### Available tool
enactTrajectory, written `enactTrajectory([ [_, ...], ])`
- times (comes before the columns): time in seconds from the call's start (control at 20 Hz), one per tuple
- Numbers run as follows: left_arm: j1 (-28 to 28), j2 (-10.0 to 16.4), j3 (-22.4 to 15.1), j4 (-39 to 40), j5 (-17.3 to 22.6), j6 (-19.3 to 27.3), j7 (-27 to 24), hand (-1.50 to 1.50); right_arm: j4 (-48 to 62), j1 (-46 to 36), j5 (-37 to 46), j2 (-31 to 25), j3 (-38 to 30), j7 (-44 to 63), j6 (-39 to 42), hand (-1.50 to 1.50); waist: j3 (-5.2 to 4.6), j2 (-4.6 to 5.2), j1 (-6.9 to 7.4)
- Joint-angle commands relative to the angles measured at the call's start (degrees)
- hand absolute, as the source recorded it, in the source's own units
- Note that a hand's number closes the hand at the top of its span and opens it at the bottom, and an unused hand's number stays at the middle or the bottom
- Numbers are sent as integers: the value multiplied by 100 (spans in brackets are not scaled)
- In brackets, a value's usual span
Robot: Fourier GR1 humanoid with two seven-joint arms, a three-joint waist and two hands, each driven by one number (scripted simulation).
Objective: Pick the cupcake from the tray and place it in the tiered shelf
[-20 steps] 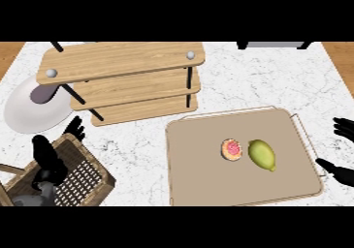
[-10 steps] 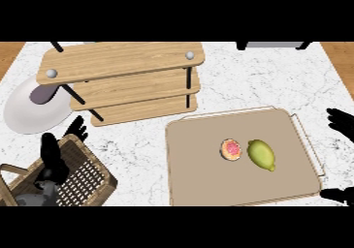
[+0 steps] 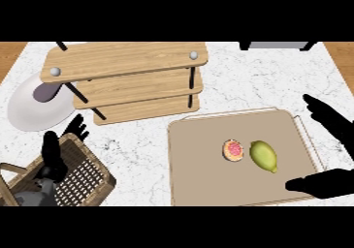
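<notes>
**Layout.** The marble counter carries all items. The tiered shelf, stepped wooden boards on black posts, stands at the far left-centre. The tray, a flat beige square with a raised rim, lies at the near right, close in front of the shelf's right end. A wicker basket sits at the near left corner. A white plate lies just left of the shelf, partly under its top board. On the tray, right of centre, a yellow-green lemon lies just beside the cupcake. The cupcake has a pink top, shows nearly from above, and is on the lemon's left side. Nothing holds it.

**Step in hand.** Judged from the layout, this is the approach before the pick. The cupcake is on the tray, untouched, and no shelf tier in view holds anything.

**Next move.** The working hand must travel inward across the tray and descend on the cupcake. The lemon lies between hand and cupcake, so the path should pass over it or around it. The fingers must then close without nudging the lemon.

**Hand pose.**
- Right hand: at the tray's right edge, released. Fingers are straight and point toward the far side. The thumb is spread wide over the tray's near right corner. It grasps nothing.
- Left hand: over the basket's far rim, fingers up and relaxed, resting. It grasps nothing.
</notes>
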Motion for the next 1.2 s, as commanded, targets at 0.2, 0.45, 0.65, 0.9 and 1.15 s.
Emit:
enactTrajectory([
  [0.2,-73,-185,-3,57,-106,69,271,0,699,-1345,1295,826,1135,1667,-263,-150,-2,18,35],
  [0.45,238,-88,53,-200,-81,-53,343,0,676,-1463,1278,859,1254,2151,352,-150,1,5,1],
  [0.65,73,-157,78,-117,-167,-82,385,0,1339,-1583,1687,1275,1428,1955,363,-150,2,13,-1],
  [0.9,67,-208,226,-132,-175,-137,385,0,217,-951,2068,1240,1491,2694,446,-150,1,-5,-67],
  [1.15,238,-259,219,-373,-378,-99,411,0,1123,-1466,2749,1869,1506,2573,396,-150,2,2,-18],
])
